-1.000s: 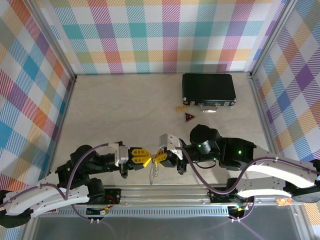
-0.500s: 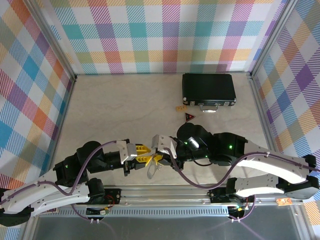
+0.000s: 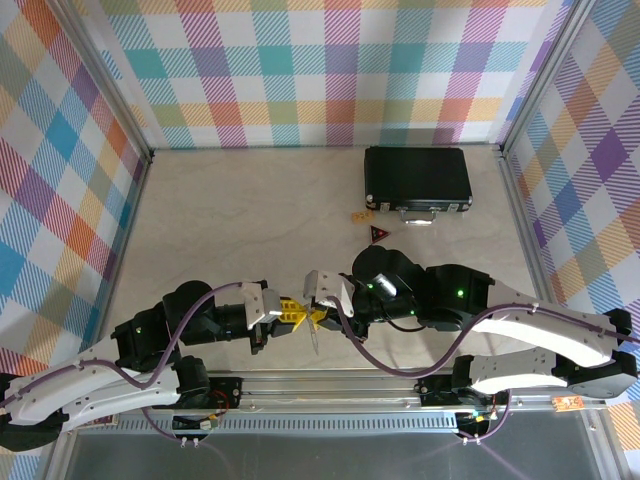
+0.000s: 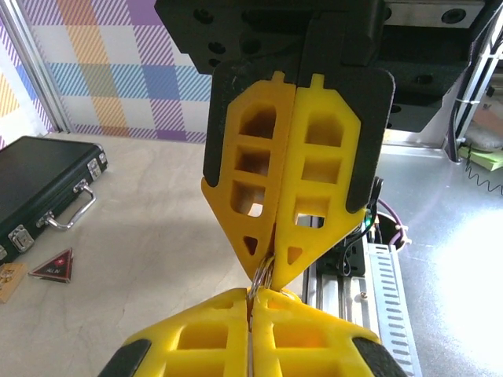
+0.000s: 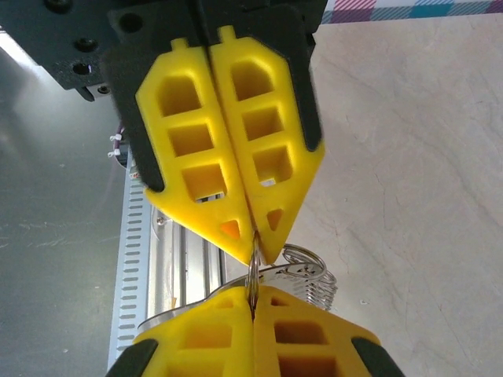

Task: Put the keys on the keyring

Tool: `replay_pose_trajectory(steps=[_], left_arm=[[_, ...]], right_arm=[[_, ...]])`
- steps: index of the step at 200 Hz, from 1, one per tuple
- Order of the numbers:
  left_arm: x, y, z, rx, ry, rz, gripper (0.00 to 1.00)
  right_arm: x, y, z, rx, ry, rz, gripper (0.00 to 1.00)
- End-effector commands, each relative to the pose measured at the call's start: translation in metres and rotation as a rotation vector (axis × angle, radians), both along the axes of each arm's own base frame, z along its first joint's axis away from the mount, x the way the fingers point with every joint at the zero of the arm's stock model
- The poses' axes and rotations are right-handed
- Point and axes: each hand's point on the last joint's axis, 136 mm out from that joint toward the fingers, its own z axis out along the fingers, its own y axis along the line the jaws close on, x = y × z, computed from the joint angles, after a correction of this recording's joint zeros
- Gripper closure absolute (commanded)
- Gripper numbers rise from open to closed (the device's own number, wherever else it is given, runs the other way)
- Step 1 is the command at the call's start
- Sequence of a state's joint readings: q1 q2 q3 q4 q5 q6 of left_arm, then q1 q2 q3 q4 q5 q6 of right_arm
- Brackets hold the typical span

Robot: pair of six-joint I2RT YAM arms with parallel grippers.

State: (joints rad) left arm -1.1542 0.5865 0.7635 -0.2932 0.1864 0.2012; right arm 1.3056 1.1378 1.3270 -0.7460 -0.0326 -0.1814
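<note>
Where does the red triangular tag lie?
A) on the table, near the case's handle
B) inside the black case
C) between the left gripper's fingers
A: the red triangular tag lies flat on the table, close to the handle of the closed black case.

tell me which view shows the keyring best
Right wrist: the keyring shows close up, silvery loops beside the pinching fingers. Left wrist catches a thin sliver between the fingers; top external, a tiny glint below them.
</note>
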Motion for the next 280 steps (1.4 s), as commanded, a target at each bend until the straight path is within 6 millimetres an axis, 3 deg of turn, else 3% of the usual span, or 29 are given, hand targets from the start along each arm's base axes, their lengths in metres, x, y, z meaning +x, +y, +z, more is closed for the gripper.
replay_pose_trajectory(steps=[1, 28, 70, 139, 187, 248, 280], left_arm=[[-0.002, 0.002, 0.024, -0.096, -0.031, -0.005, 1.00], [-0.008, 0.003, 0.035, -0.179, -0.031, -0.028, 1.00], [-0.015, 0.007, 0.047, -0.271, -0.044, -0.060, 1.00], [-0.019, 0.003, 0.049, -0.309, -0.049, -0.089, 1.00], [-0.021, 0.005, 0.055, -0.354, -0.064, -0.096, 1.00], [-0.021, 0.003, 0.052, -0.353, -0.059, -0.101, 1.00], [-0.021, 0.003, 0.050, -0.350, -0.056, -0.103, 1.00]], right_arm=[[-0.007, 0.005, 0.018, 0.046, -0.003, 0.043, 1.00], [-0.007, 0.005, 0.021, 0.061, -0.004, 0.039, 1.00], [-0.008, 0.001, 0.031, 0.120, -0.007, 0.030, 0.88], [-0.012, 0.002, 0.039, 0.166, 0.004, 0.047, 0.79], [-0.018, 0.003, 0.042, 0.214, 0.024, 0.068, 0.78], [-0.021, 0.000, 0.044, 0.250, 0.028, 0.078, 0.91], [-0.021, 0.001, 0.042, 0.246, 0.027, 0.081, 0.84]])
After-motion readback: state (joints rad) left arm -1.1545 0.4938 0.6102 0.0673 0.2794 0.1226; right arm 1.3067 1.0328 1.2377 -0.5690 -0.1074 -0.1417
